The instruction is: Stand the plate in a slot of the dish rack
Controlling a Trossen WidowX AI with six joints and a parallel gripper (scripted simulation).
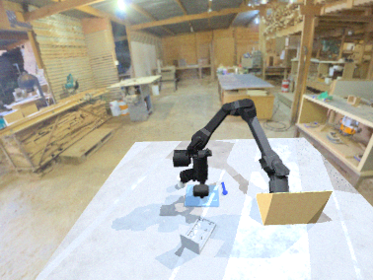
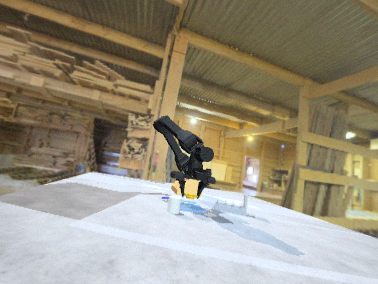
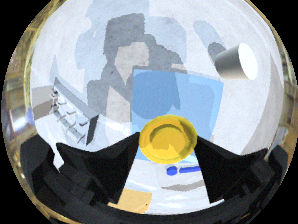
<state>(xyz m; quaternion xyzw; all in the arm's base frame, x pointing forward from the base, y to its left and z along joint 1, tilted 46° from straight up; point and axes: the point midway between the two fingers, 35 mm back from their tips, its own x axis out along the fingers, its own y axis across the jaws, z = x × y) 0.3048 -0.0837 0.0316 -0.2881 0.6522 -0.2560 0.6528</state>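
Note:
The yellow plate (image 3: 168, 135) (image 2: 191, 196) is between the fingertips of my gripper (image 3: 166, 137) (image 2: 191, 194), which is shut on its two opposite sides. The plate's face is turned toward the wrist camera, over the near part of the blue mat. I cannot tell whether it touches the mat or hangs just above it. In the top view the arm hides the plate. The grey dish rack (image 1: 192, 243) (image 3: 76, 98) (image 2: 245, 202) stands apart from the gripper, nearer the front in the top view and at left in the wrist view. Its slots hold no plate.
The blue mat (image 1: 209, 202) (image 3: 200, 92) lies under the gripper. A blue spoon-like thing (image 1: 224, 188) (image 3: 190, 170) lies beside the mat. A white cup (image 2: 174, 205) (image 3: 237, 62) stands near the mat's other side. A tan panel (image 1: 293, 209) stands in front of the arm's base.

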